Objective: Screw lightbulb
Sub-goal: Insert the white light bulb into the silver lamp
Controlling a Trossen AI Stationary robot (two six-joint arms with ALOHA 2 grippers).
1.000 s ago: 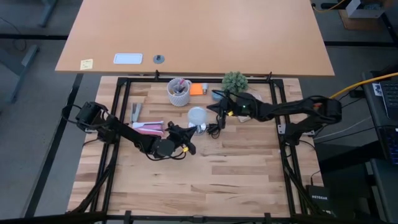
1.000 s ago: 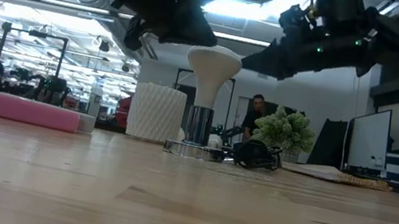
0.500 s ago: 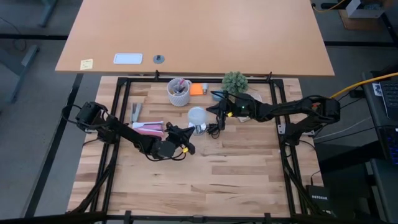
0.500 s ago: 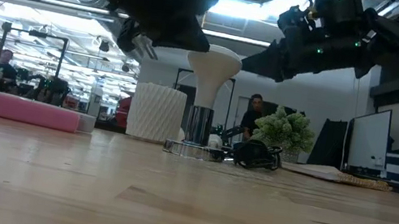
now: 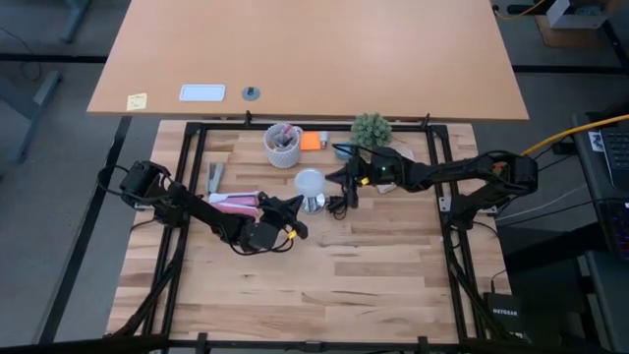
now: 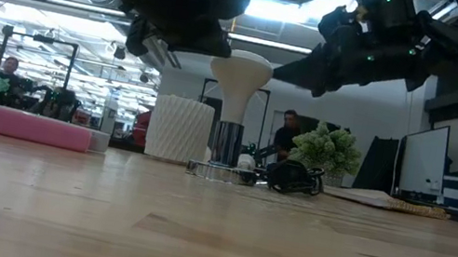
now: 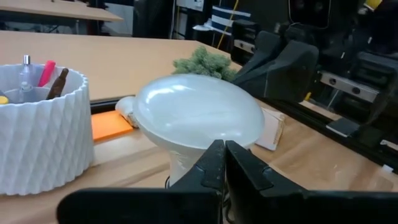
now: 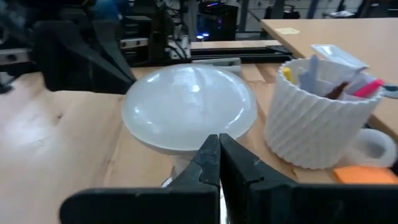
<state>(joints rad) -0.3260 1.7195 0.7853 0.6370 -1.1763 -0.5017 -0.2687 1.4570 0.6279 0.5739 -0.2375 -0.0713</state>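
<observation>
Lightbulb (image 6: 237,87) stood upright in the silvery fitting (image 6: 219,171) on the table (image 5: 334,285), its white dome up and its metal base in the socket, directly between the two grippers and just beyond the tips of each. The left gripper (image 5: 293,206) hung just beside the bulb on one side, its fingers pressed together on nothing, as its wrist view showed with the dome right ahead of the tips. The right gripper (image 5: 337,176) faced it from the opposite side, likewise closed and empty, and near the bulb without visibly touching it. By my judgement the screwing step was in hand or nearly finished: the bulb sat seated and vertical, yet neither gripper held it, so how tight the thread was could not be told. The next move would call for one gripper to spread its fingers, close round the dome gently and turn it, or else for both to draw clear without knocking the white cup (image 5: 282,146) beyond the bulb.
</observation>
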